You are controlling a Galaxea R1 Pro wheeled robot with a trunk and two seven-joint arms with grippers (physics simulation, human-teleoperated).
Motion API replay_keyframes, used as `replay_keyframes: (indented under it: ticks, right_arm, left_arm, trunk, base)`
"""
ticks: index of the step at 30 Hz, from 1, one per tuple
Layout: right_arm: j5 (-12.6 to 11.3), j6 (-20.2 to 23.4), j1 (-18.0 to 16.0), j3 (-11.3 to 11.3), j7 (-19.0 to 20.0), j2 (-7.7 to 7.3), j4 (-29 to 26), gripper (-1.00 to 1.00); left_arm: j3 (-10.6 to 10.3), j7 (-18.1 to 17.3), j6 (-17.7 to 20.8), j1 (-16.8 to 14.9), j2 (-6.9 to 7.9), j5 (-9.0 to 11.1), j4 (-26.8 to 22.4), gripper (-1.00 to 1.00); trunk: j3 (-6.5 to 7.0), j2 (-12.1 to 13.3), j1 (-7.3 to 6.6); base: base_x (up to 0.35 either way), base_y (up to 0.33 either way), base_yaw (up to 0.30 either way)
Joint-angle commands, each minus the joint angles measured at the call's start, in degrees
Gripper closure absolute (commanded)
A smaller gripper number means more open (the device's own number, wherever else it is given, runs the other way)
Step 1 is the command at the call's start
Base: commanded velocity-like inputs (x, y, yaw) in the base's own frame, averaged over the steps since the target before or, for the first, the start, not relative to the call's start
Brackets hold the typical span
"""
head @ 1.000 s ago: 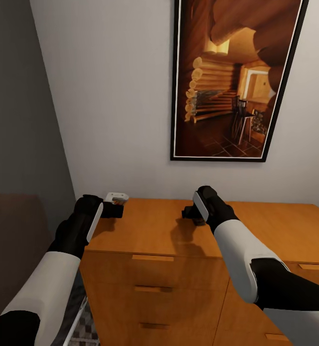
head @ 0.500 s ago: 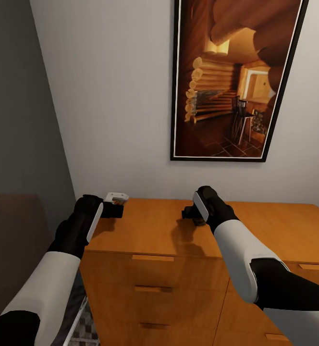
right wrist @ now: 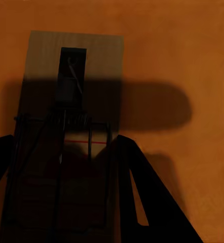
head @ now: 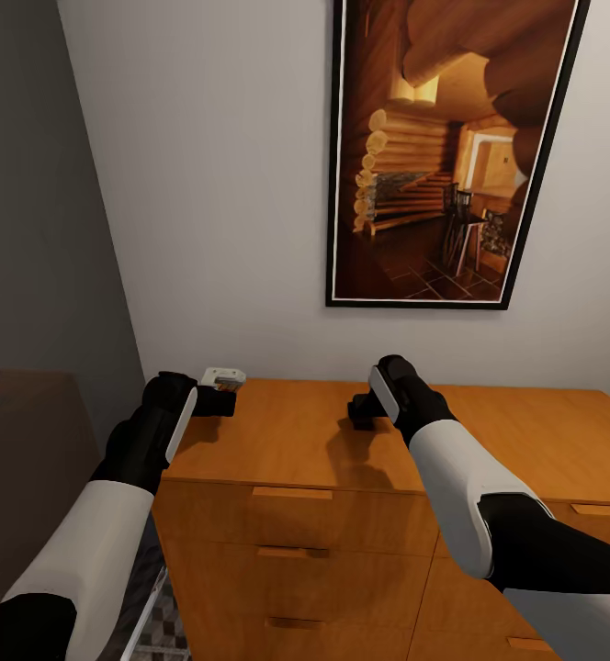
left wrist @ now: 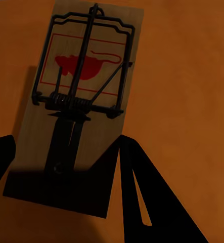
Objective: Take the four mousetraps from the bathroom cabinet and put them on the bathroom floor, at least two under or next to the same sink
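Mousetraps lie flat on the top of the cabinet [head: 296,441], one under each arm: the left wrist view shows a mousetrap [left wrist: 76,111] with a red mouse print and a dark wire spring bar across its pale wooden slab, and the right wrist view shows a second mousetrap [right wrist: 66,136] lying mostly in shadow. In the head view the left gripper [head: 218,399] sits low over the cabinet's left rear corner at lower left of the frame, and the right gripper [head: 362,410] hangs near the middle of the top. Each gripper has its dark fingers [left wrist: 142,197] spread apart, one on either long side of the slab, with nothing held; whether the tips touch the wood cannot be told. The traps look light, thin and stiff, so they should lift with little force, but being so flat on a smooth top they could slide or skid out as the fingers close. The safest hold is probably across the narrow width, on the bare wooden edges toward the end away from the spring, keeping clear of the wire bar, which might snap or snag. The framed picture [head: 434,156] hangs on the wall [head: 222,184] above, and the patterned floor [head: 163,620] shows at the bottom left beside the cabinet
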Motion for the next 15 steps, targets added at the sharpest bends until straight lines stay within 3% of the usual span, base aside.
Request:
replay_keyframes:
  ticks: [1, 15]
  right_arm:
    - [-0.40, 0.17, 0.00, -0.29, -0.36, 0.06, 3.18, 1.00]
    - [-0.13, 0.17, 0.00, -0.26, -0.48, 0.06, 3.01, 1.00]
  left_arm:
    - [-0.01, -0.45, 0.19, -0.04, 0.00, -0.72, -0.06, 1.00]
    - [-0.01, -0.51, 0.19, -0.05, -0.09, -0.79, -0.12, 1.00]
  trunk:
    - [-0.08, -0.02, 0.00]
    - [-0.08, -0.02, 0.00]
  base:
    - [0.000, 0.000, 0.000]
    - [0.000, 0.000, 0.000]
